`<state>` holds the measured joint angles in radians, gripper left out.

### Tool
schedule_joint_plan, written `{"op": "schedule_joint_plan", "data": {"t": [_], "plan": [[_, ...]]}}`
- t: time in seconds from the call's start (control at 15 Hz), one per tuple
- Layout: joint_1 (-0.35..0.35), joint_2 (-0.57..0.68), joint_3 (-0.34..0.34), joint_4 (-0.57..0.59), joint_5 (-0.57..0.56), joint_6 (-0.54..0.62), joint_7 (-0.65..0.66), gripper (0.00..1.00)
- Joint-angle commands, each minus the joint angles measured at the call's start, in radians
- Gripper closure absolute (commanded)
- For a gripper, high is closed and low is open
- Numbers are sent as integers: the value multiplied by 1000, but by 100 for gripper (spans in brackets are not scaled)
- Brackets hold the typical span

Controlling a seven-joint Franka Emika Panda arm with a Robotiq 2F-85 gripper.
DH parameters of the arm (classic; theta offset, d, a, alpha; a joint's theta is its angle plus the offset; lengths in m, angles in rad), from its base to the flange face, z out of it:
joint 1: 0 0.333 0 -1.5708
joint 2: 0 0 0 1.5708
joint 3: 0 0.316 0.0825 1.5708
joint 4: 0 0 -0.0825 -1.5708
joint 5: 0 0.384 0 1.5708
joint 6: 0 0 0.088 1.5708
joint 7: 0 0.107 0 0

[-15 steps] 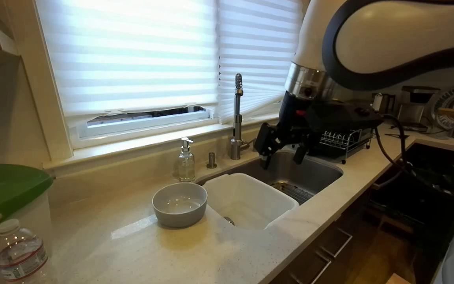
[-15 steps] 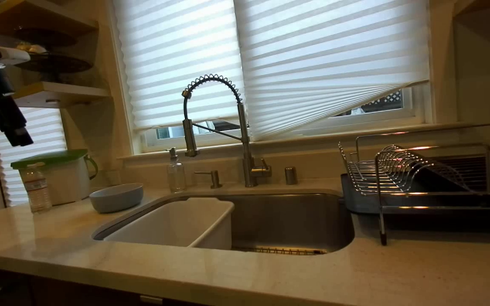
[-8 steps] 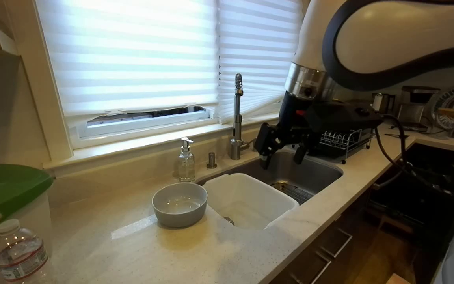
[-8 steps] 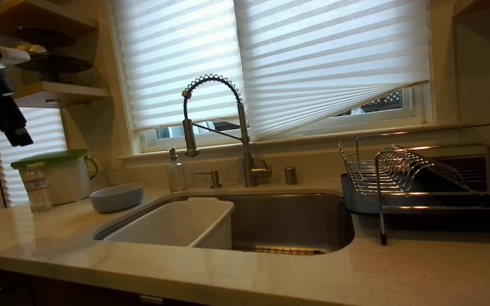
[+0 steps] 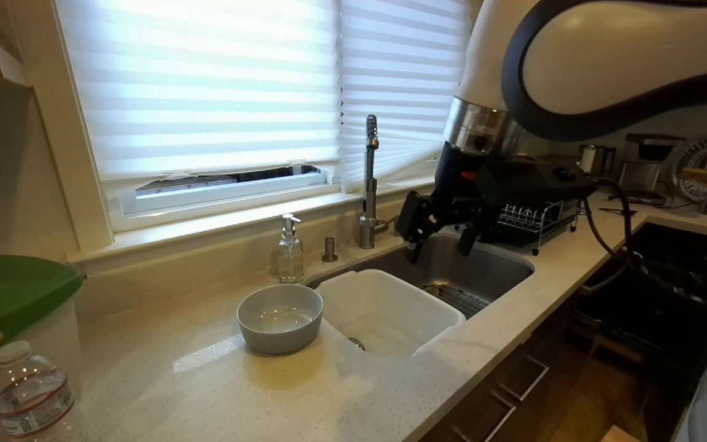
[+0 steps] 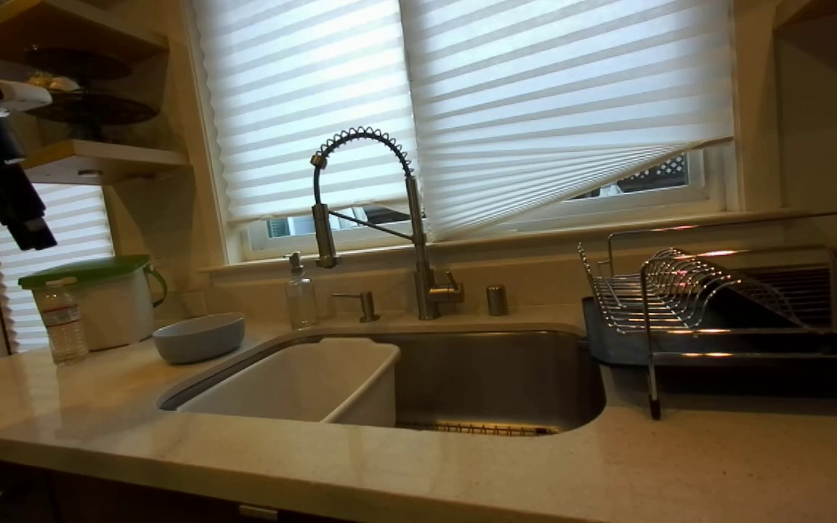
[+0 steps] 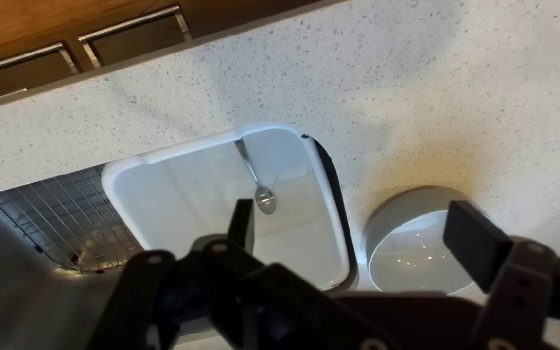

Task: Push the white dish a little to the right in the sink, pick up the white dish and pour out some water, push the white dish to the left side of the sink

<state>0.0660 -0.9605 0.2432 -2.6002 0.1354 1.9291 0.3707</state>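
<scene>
At the far left in an exterior view is a pale bin under a green lid, cut off by the picture's edge. Just beside it is a plastic bottle with a white cap and a red-banded label; both stand on the pale speckled desk. Next comes a round grey bowl, upright, just beside the sink's left end. Near it, toward the window, stands a clear soap bottle with a pump top.

Then comes the sink, let into the desk. The white dish stands inside it, taking up the left part in both exterior views. In the wrist view a metal spoon lies in the dish, and a narrow dark gap shows between the dish and the sink's edge on the bowl's side. How much water the dish holds I cannot tell. A tall metal faucet rises behind the sink, and a wire grid lies on the sink's bottom, right of the dish.

The pincer hangs in the air, apart from the dish, released, its two black fingers spread wide. Farther right, on the desk, stands a metal dish rack, partly hidden behind the pincer in an exterior view.
</scene>
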Motion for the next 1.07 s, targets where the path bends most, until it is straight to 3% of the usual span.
{"op": "schedule_joint_plan", "data": {"t": [0.0,0.47,1.0], "plan": [[-11,49,3,-4,10,88,-9,0],[-1,281,-45,-17,-34,382,-170,0],[-3,546,-138,-12,-87,545,-354,0]]}}
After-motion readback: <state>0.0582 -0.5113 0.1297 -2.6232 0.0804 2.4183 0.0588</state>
